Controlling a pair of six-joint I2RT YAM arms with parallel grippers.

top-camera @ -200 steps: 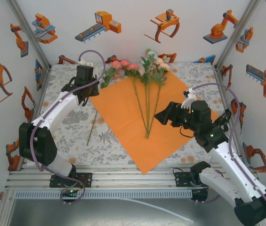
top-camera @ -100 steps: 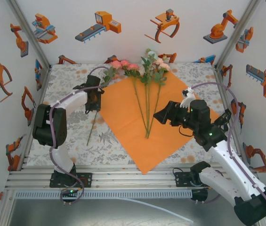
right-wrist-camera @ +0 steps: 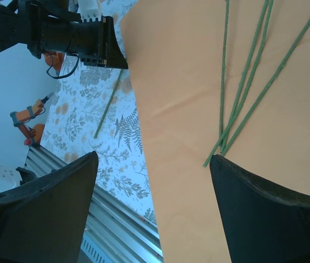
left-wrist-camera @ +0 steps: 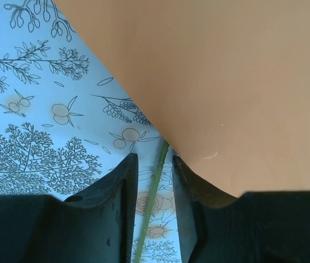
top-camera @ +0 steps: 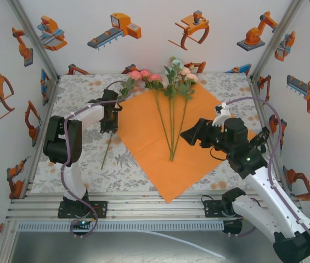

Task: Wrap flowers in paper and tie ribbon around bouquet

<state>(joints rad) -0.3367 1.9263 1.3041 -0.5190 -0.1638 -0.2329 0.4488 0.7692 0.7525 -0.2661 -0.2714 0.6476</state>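
White arms point(top-camera: 269, 193) with black joints point(top-camera: 61, 147), black fingers point(left-wrist-camera: 111, 219), grey-purple cables point(top-camera: 253, 99).

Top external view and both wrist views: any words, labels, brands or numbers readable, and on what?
None readable. The wall carries robot pictures without lettering; the paper is plain orange; the tablecloth has a floral print, no words.

Flowers point(top-camera: 172, 75) lie on the paper point(top-camera: 144, 137); a stray stem point(top-camera: 106, 152) — off it — on the tablecloth point(top-camera: 78, 93)

Bare orange paper point(top-camera: 138, 131) left of stems point(top-camera: 171, 127)
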